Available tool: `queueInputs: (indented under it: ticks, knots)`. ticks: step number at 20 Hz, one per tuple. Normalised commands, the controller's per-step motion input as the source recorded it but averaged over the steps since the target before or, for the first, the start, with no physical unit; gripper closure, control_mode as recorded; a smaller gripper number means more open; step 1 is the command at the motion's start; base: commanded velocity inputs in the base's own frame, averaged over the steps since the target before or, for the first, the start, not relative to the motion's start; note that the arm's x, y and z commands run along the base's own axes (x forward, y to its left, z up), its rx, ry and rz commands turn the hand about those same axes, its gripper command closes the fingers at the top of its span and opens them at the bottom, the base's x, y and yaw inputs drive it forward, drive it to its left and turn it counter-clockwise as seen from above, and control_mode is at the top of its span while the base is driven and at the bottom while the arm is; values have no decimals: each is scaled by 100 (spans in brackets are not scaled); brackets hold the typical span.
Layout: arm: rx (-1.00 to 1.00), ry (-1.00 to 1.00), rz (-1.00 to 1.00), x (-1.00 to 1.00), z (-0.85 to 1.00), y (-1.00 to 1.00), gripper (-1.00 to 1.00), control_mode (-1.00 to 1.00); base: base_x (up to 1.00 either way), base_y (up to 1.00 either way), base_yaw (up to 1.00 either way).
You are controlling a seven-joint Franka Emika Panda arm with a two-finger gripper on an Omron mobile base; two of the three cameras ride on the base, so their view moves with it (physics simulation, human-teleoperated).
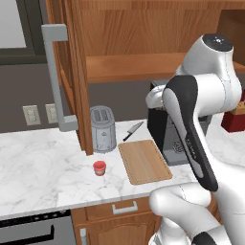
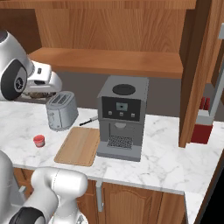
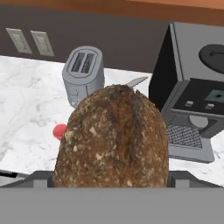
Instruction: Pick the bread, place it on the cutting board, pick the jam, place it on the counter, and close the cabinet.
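Bread [image 3: 113, 138] gripped in hand [image 3: 111, 177]

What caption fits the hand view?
Gripper holds bread above counter, facing toaster and coffee machine.

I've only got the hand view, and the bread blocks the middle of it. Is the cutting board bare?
Observer: Yes. Behind the bread, the cutting board lies bare on the counter, between the toaster and the coffee machine.
Operator: Where's the jam relative to the board?
Observer: The jam stands on the counter to the board's left, apart from it, in front of the toaster.
Operator: And the cabinet?
Observer: The cabinet door stands open, swung out over the counter beside the toaster.
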Motion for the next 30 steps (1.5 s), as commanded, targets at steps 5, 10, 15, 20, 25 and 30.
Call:
queueInputs:
  ticks: [5, 10, 15, 20, 25, 30]
  knots:
    - [0, 0, 0, -5, -39, -1, 100, -100, 0, 0, 0]
    - [0, 0, 0, 0, -42, 0, 100, -100, 0, 0, 0]
    - [0, 0, 0, 0, -38, 0, 100, -100, 0, 0, 0]
    - [-1, 0, 0, 0, -41, 0, 100, -100, 0, 0, 0]
    - [-1, 0, 0, 0, -38, 0, 100, -100, 0, 0, 0]
    - [0, 0, 0, 0, -34, 0, 100, -100, 0, 0, 0]
